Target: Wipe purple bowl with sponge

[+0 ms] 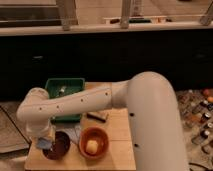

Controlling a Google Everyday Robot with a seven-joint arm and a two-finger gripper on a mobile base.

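The purple bowl [60,146] sits at the front left of the wooden table [120,150], dark and glossy. The sponge [43,145], blue, is in the air by the bowl's left rim under my gripper [45,141]. The gripper hangs down from the white arm [75,104], right over the bowl's left edge, and seems to hold the sponge. The orange bowl [94,142] stands just right of the purple bowl with a pale yellow lump [91,147] inside.
A green tray [65,86] with a small object stands at the table's back left. A dark flat item [98,116] lies behind the orange bowl. A shelf of small items [200,115] is at the right. A dark counter wall runs behind.
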